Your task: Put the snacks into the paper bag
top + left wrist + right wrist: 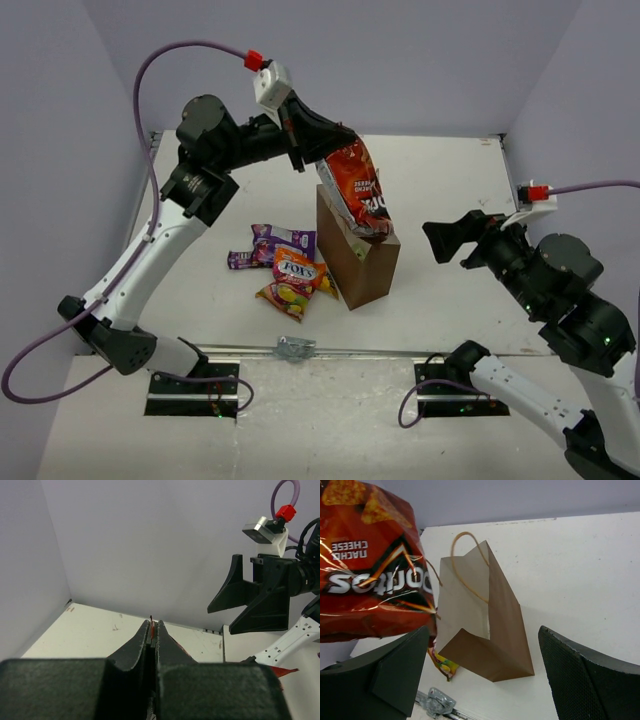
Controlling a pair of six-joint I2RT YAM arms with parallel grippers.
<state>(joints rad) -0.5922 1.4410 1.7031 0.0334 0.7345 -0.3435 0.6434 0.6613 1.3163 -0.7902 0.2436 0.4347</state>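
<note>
Loading step: left tool (330, 140) clamped on red chip bag (362, 190) top, its bottom at paper bag (365, 270) mouth; right tool (452, 240) apart, nearby. Next, likely: lower straight, release. Remaining snacks (285, 265) on counter (450, 180).

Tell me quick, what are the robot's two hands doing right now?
Left gripper: shut, holding the red chip bag by its top edge.
Right gripper: open, holding nothing.
</note>
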